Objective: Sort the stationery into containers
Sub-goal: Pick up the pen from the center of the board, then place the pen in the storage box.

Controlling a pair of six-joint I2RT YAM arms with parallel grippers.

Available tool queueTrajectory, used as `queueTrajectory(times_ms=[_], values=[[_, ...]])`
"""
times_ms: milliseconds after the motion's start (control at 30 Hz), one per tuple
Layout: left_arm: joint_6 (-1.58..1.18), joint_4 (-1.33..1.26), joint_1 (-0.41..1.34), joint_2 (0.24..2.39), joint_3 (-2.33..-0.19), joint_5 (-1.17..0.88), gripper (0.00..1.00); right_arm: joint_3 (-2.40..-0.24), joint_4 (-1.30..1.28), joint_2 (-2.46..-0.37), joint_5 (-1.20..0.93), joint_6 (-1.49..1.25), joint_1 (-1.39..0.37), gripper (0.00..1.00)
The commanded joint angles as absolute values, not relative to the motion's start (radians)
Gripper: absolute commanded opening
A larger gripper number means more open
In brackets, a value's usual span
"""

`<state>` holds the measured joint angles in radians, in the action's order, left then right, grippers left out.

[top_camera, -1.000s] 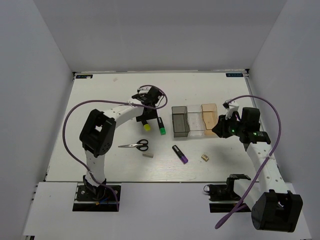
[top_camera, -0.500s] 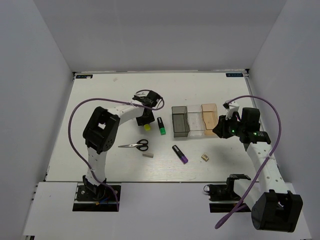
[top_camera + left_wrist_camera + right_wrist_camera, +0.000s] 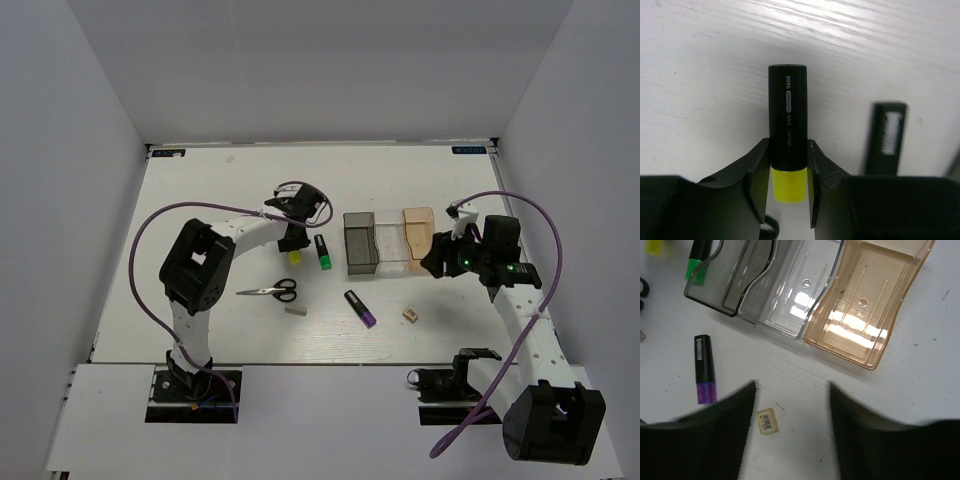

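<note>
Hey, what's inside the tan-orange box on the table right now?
Nothing. In the right wrist view the tan-orange box shows a bare floor, with only light glare and moulded marks on it. Nothing covers its inside there.

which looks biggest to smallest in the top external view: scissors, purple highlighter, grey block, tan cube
1. scissors
2. purple highlighter
3. grey block and tan cube: both tiny, too close to rank
</note>
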<state>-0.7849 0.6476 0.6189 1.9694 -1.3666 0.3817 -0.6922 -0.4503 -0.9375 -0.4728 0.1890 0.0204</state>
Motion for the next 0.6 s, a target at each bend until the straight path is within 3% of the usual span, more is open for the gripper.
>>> queueTrajectory(times_ms=[0, 67, 233, 367, 567], values=[[-0.687, 0.611, 0.679, 1.823, -1.4, 0.41, 0.0, -0.735, -0.449, -0.917, -0.482, 0.183, 0.026, 0.29], [-0.666, 0.598, 0.704, 1.816, -1.434, 0.4, 0.0, -0.727, -0.437, -0.914, -0.477, 0.184, 0.026, 0.0], [-0.646, 0.586, 0.773, 1.847, -1.528, 0.381, 0.0, -0.724, -0.434, -0.928, -0.454, 0.184, 0.028, 0.0], [-0.644, 0.575, 0.814, 1.916, -1.621, 0.342, 0.0, -0.724, -0.43, -0.934, -0.448, 0.192, 0.028, 0.16], [-0.66, 0.568, 0.861, 2.008, -1.726, 0.322, 0.0, -0.723, -0.431, -0.934, -0.439, 0.192, 0.029, 0.17]])
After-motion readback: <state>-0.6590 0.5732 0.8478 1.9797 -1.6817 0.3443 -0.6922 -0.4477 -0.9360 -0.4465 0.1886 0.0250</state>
